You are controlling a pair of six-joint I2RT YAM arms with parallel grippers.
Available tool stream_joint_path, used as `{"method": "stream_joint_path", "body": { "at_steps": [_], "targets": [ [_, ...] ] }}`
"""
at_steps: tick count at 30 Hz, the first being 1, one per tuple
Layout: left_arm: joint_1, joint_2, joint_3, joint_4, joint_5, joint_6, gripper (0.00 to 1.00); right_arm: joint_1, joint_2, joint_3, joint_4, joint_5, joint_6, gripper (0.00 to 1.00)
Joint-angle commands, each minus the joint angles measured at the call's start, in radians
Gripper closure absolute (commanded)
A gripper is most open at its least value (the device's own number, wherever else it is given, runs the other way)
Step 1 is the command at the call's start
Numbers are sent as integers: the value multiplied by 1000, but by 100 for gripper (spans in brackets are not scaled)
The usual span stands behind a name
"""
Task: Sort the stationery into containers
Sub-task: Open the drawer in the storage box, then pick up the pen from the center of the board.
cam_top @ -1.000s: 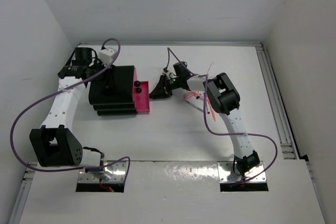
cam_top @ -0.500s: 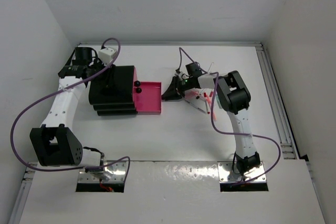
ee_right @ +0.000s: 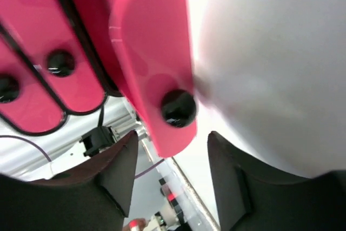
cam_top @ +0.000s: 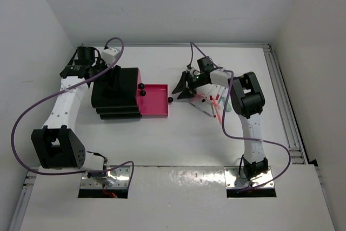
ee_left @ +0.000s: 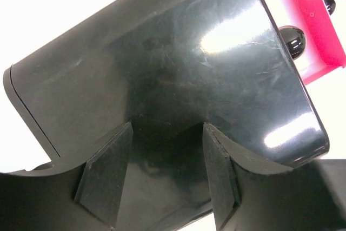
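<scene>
The black stepped drawer unit (cam_top: 116, 94) stands left of centre. Its lowest bright pink drawer (cam_top: 154, 101) is pulled out to the right, and nothing shows inside it. My right gripper (cam_top: 177, 92) hangs open just right of that drawer's black knob (cam_top: 170, 100). In the right wrist view the knob (ee_right: 178, 106) sits just beyond my spread right gripper (ee_right: 172, 158), untouched. The stationery (cam_top: 210, 101), thin pink, red and white pens, lies under my right forearm, with a mint green one (cam_top: 227, 104) beside it. My left gripper (ee_left: 165, 174) is open over the unit's glossy top (ee_left: 162, 68).
Two more pink drawer fronts (ee_right: 32, 52) with black knobs stay pushed in above the open one. White walls close in the table on the left, back and right. A metal rail (cam_top: 284, 106) runs along the right edge.
My right gripper pulled the pink drawer out to the right, then opened and let go of its knob. My left gripper, partly open before, has opened wider on top of the black unit.
</scene>
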Motion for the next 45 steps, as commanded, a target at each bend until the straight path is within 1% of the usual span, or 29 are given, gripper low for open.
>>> {"method": "stream_joint_path", "body": {
  "at_steps": [1,2,3,4,5,6,7,8,10,11,12,14,15,16,18,21,25,31,33,36,38,45],
  "targets": [
    [-7,14,62,-51,18,-7,39,-37,-135,101,-65,16,-84,50],
    [-9,9,88,-48,21,-1,39,-41,-151,120,-117,26,-107,55],
    [-15,5,99,-48,21,0,39,-58,-180,156,-151,36,-136,57],
    [-24,-8,120,-44,24,8,39,-66,-192,179,-192,69,-213,59],
    [-29,-12,128,-36,24,11,39,-74,-203,207,-281,91,-256,62],
    [-35,-20,135,-31,24,14,39,-87,-226,241,-325,112,-308,63],
    [-39,-35,148,-24,21,20,38,-94,-238,258,-371,144,-416,65],
    [-44,-41,152,-21,18,23,38,-98,-249,265,-457,219,-464,69],
    [-46,-58,163,-22,9,25,37,-117,-292,258,-530,333,-573,71],
    [-71,-64,163,-19,2,25,36,-123,-312,241,-580,418,-590,73],
    [-84,-71,162,-19,-14,22,35,-150,-335,180,-591,453,-601,73],
    [-93,-94,145,-15,-31,14,33,-181,-425,94,-581,520,-600,74],
    [-98,-103,134,-7,-40,11,33,-207,-457,15,-571,581,-603,76],
    [-99,-123,113,1,-55,0,32,-216,-508,-16,-567,611,-612,77],
    [-102,-138,91,18,-64,-9,30,-238,-537,-78,-556,713,-615,81],
    [-105,-163,63,27,-72,-27,25,-268,-547,-92,-553,769,-576,84],
    [-104,-169,57,31,-81,-40,23,-301,-502,-52,-554,804,-542,87],
    [-102,-152,50,42,-127,-66,22,-295,-380,69,-547,836,-473,85],
    [-104,-150,50,42,-135,-69,22,-288,-334,95,-551,846,-460,84],
    [-101,-150,50,38,-143,-70,21,-268,-288,140,-542,849,-492,77],
    [-99,-149,48,35,-152,-70,21,-256,-265,184,-542,873,-496,75],
    [-96,-149,36,38,-178,-70,21,-227,-153,318,-605,957,-480,75]
  ]
}}
